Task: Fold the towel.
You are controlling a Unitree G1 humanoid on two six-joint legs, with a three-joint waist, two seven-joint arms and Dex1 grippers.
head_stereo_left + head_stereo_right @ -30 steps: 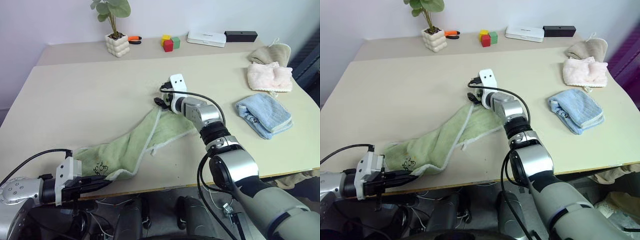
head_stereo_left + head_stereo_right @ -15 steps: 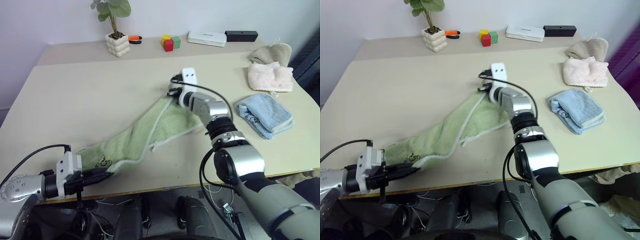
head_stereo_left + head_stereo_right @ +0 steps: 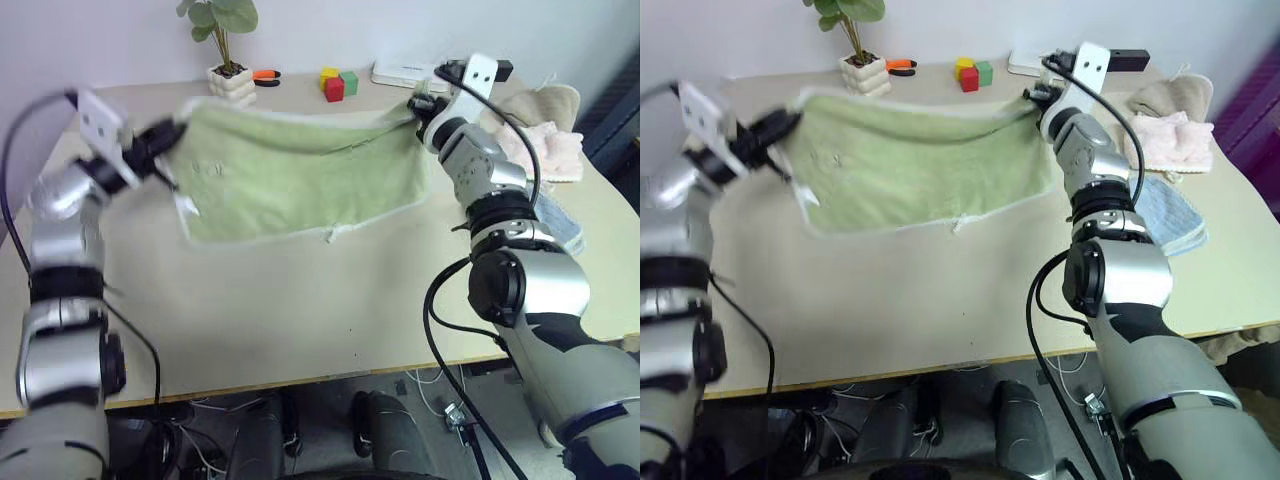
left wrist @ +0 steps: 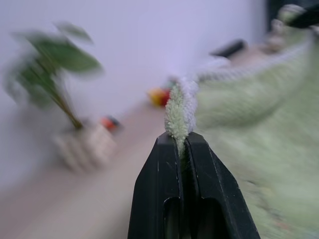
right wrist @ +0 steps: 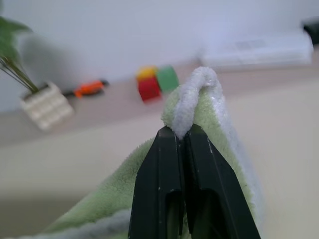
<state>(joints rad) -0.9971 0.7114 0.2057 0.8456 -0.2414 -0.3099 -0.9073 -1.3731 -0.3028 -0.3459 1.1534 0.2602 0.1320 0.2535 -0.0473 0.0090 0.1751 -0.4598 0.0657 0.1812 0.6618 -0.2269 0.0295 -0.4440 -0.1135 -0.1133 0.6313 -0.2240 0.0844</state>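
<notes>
The light green towel (image 3: 300,170) with white edging hangs spread out in the air above the beige table (image 3: 300,300), stretched between my two grippers. My left gripper (image 3: 170,135) is shut on its left top corner; the wrist view shows the towel's edge (image 4: 177,112) pinched between the black fingers. My right gripper (image 3: 418,105) is shut on the right top corner, with the white-edged corner (image 5: 197,97) poking out between its fingers. The towel's lower edge hangs free just above the tabletop.
At the table's back stand a potted plant (image 3: 228,60), an orange tool (image 3: 266,75), coloured blocks (image 3: 340,84), a white box (image 3: 405,75) and a black box (image 3: 1130,60). A beige cloth (image 3: 1175,95), a pink cloth (image 3: 1175,140) and a blue cloth (image 3: 1170,215) lie at the right.
Both arms have risen and drawn apart, lifting the towel off the table and stretching it out flat in the air. The left arm swung up from the table's front edge.
</notes>
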